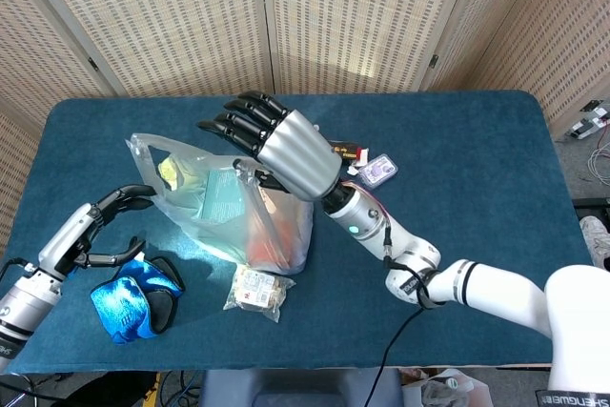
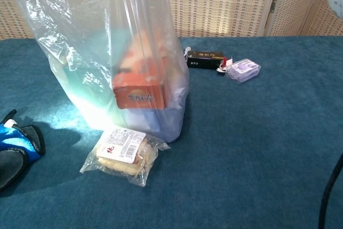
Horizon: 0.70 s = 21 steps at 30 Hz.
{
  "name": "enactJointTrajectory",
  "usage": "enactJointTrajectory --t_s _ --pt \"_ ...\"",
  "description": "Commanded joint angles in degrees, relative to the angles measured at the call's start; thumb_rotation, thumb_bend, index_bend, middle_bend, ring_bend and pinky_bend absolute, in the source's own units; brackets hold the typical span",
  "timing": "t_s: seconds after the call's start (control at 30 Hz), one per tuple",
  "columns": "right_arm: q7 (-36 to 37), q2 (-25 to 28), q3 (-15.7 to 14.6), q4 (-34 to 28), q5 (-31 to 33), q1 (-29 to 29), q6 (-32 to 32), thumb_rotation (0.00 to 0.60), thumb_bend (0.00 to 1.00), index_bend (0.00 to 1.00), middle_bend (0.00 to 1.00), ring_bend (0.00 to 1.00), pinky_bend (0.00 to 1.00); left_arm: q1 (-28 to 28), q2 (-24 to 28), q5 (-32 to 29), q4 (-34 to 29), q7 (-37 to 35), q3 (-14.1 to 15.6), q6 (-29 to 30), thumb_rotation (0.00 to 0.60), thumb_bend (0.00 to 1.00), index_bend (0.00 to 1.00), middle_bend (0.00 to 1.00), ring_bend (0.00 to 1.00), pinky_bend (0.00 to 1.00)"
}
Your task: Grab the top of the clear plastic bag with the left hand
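Observation:
The clear plastic bag (image 1: 214, 212) stands upright left of the table's centre, with a teal box (image 1: 221, 195) and an orange box (image 2: 140, 90) inside. In the chest view the bag (image 2: 80, 52) rises past the top of the frame. My right hand (image 1: 281, 148) is over the bag's top right rim, its fingers curled, and appears to hold the plastic up. My left hand (image 1: 103, 224) hovers at the table's left side with its fingers apart and nothing in it. It is close beside the bag's upper left rim.
A blue and black mask-like item (image 1: 133, 297) lies under my left hand. A wrapped food pack (image 2: 122, 151) lies in front of the bag. A black box (image 2: 204, 59) and a small purple case (image 2: 244, 69) sit behind and right of the bag.

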Motion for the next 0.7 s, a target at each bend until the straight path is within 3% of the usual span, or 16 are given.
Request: enactJointTrajectory --t_s 0.03,0.27,0.4,0.47,0.6,0.7 --pt "-1.16 1.03 -0.75 -1.33 0.2 -0.82 0.22 0.6 0.41 0.22 0.32 0.24 0.26 -3.96 0.21 3.12 2.63 -10.81 -0.98 -3.23 0.6 0.28 0.19 0.19 0.21 0.16" --pt "-2.11 2.38 -2.05 -2.35 0.56 -2.15 0.33 0.6 0.41 0.22 0.32 0.24 0.26 -7.93 -1.33 8.77 7.88 -22.96 -0.1 -3.5 0.6 0.28 0.2 0.19 0.21 0.17" --pt "-1.83 2.97 -2.32 -2.68 0.61 -2.59 0.6 0.6 0.41 0.22 0.32 0.24 0.26 -9.51 -1.89 7.69 10.42 -23.89 0.24 -4.83 0.588 0.28 0.2 0.19 0.21 0.18" --pt "-1.83 3.28 -2.45 -2.96 0.42 -2.76 0.84 0.6 0.41 0.22 0.32 0.24 0.26 -9.71 -2.28 5.88 11.22 -21.86 0.28 -5.5 0.536 0.28 0.2 0.19 0.21 0.18" --pt "-1.67 3.77 -2.58 -3.6 0.45 -3.05 1.01 0.6 0.41 0.22 0.32 0.24 0.26 -9.53 -2.42 1.76 11.25 -18.45 0.08 -6.48 0.366 0.28 0.18 0.19 0.21 0.18" --pt "-1.6 4.1 -2.66 -3.97 0.48 -3.22 1.07 0.6 0.41 0.22 0.32 0.24 0.26 -9.31 -1.99 -0.35 11.06 -16.62 0.01 -7.02 0.32 0.28 0.17 0.19 0.21 0.18"
